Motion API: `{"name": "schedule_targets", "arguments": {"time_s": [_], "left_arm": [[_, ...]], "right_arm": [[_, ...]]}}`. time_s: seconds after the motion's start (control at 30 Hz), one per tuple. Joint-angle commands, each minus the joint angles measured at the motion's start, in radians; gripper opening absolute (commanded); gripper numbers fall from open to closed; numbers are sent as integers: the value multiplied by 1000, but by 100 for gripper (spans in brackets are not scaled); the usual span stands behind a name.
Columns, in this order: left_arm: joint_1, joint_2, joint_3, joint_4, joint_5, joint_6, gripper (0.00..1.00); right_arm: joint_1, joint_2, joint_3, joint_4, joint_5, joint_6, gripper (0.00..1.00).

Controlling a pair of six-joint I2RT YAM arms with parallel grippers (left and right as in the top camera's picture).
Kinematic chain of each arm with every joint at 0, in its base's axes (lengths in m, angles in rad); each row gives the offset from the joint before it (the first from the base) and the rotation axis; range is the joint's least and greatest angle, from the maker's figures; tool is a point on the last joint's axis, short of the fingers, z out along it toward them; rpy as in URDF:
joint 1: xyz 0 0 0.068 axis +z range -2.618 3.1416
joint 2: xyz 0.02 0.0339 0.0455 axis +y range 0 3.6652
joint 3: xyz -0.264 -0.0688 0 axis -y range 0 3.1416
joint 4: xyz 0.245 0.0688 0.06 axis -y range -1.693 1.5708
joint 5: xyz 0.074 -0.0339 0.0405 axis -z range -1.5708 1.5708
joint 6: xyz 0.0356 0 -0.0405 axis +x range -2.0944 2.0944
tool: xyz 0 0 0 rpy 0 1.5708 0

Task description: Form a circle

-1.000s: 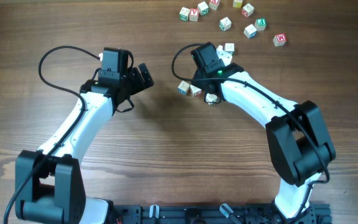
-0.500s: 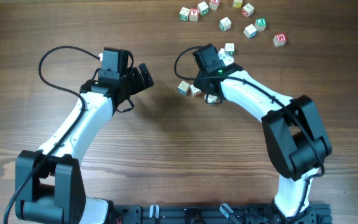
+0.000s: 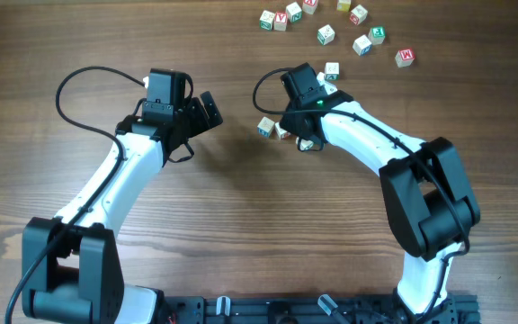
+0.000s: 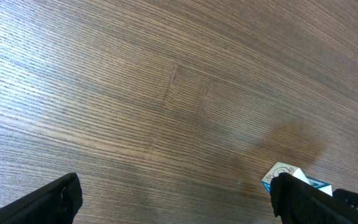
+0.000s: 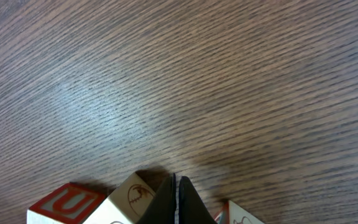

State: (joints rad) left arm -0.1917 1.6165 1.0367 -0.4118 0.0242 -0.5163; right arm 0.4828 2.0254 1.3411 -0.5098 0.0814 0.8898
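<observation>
Looking from the near edge of the worktop [image 3: 241, 234], I see the left pincer [image 3: 209, 108] spread wide and holding nothing, off to the left. The right pincer [image 5: 174, 199] is pressed together, its tip down against the circle [image 3: 272, 129], three lettered cubes bunched mid-worktop. I'd say that clump is barely a ring, with most work left. Loose cubes [image 3: 326, 34] sit scattered far right.

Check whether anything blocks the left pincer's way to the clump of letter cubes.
Nothing visible does. Only bare table lies between the open left pincer and the clump of letter cubes. The shut right pincer sits at the clump.
</observation>
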Motion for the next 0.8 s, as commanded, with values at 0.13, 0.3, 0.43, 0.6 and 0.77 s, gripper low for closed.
{"name": "schedule_targets", "arguments": {"time_s": [0.13,0.3,0.43,0.6,0.77], "left_arm": [[0,-19,-3,2,0,15,100],[0,-19,-3,2,0,15,100],[0,-19,-3,2,1,15,100],[0,-19,-3,2,0,15,100],[0,-19,-3,2,0,15,100]], "right_arm": [[0,13,-8,-5,-35,7,5],[0,13,-8,-7,-40,7,5],[0,13,-8,-7,-54,7,5],[0,13,-8,-9,-58,6,5],[0,13,-8,-10,-58,7,5]]}}
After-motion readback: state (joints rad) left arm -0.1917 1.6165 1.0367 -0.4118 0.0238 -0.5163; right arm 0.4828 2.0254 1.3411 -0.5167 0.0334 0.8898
